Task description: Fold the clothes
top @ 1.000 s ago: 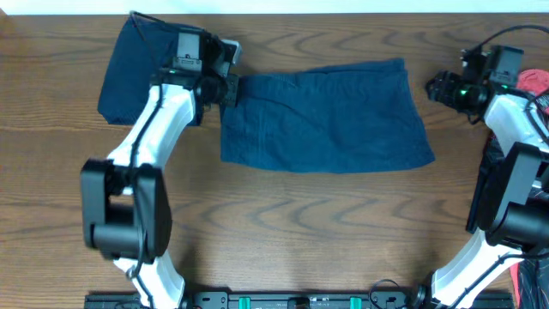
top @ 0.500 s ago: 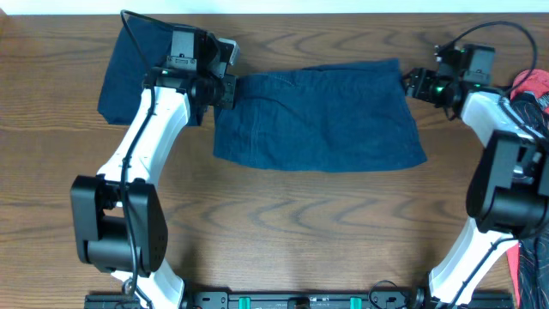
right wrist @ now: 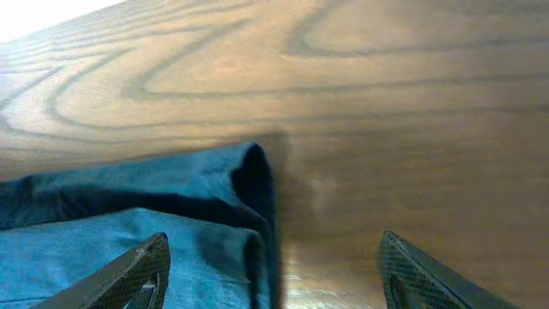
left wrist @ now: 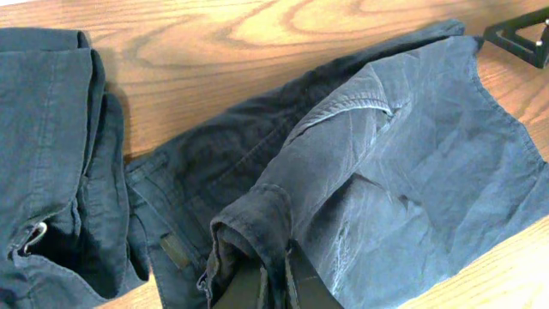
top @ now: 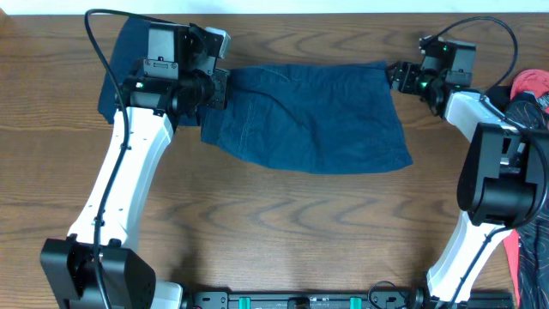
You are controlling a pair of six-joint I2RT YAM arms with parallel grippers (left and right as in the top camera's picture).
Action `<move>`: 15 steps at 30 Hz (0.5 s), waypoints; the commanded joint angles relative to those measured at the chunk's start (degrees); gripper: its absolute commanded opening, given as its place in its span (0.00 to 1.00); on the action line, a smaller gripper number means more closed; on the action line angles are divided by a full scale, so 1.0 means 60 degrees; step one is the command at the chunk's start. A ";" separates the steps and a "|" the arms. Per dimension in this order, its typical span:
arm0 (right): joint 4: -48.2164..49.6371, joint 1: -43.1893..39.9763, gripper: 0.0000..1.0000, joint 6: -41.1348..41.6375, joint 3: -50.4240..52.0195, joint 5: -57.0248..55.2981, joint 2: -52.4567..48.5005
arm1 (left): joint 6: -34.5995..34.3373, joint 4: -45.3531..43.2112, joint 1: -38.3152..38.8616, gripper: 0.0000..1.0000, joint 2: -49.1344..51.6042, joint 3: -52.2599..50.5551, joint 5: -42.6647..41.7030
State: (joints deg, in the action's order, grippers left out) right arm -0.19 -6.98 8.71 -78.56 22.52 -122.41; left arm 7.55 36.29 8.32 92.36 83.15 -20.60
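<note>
The clothes are dark navy. One garment [top: 313, 120] lies spread across the middle of the table, and a folded bundle [top: 120, 56] rests at the far left behind my left arm. My left gripper [top: 214, 86] is shut on the spread garment's left edge; in the left wrist view a bunched fold [left wrist: 257, 215] runs down between the gripper [left wrist: 274, 290] fingers. My right gripper [top: 396, 75] stands open at the garment's upper right corner [right wrist: 214, 197]. In the right wrist view the gripper [right wrist: 274, 275] has one finger over the cloth and the other over bare wood.
A red cloth [top: 533, 84] and more dark clothing [top: 536, 120] lie at the table's right edge behind the right arm. The table's back edge [top: 300, 10] runs close behind both grippers. The folded bundle [left wrist: 51, 154] lies just beside my left gripper.
My left gripper has dragged the spread garment leftward and a little back. The right gripper has travelled left to the garment's upper right corner, its jaws widening.
</note>
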 commanded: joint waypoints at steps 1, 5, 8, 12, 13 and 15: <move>0.0251 0.0240 0.74 -0.0007 -0.0007 0.0000 -0.0087 | 0.0058 0.0062 -0.0022 0.06 -0.0106 0.0055 0.0018; 0.0707 0.0390 0.72 0.0000 -0.0007 -0.0004 -0.0270 | 0.0058 0.0182 -0.0022 0.06 -0.0106 0.0055 0.0018; 0.0841 0.0492 0.72 0.0051 -0.0007 -0.0007 -0.0525 | 0.0058 0.0437 -0.0022 0.06 -0.0135 0.0058 0.0018; 0.0947 0.0495 0.72 0.0113 -0.0007 -0.0015 -0.0710 | 0.0058 0.0612 -0.0022 0.06 -0.0240 0.0055 0.0018; 0.0962 0.0495 0.72 0.0113 -0.0007 -0.0033 -0.0714 | 0.0058 0.0627 -0.0022 0.06 -0.0273 0.0055 0.0022; 0.1005 0.0495 0.72 0.0109 -0.0007 -0.0036 -0.0714 | 0.0058 0.0634 -0.0022 0.06 -0.0379 0.0055 0.0018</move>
State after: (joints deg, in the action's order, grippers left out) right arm 5.41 -4.47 8.75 -78.59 22.46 -126.21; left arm 7.55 40.01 8.32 92.33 83.15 -20.60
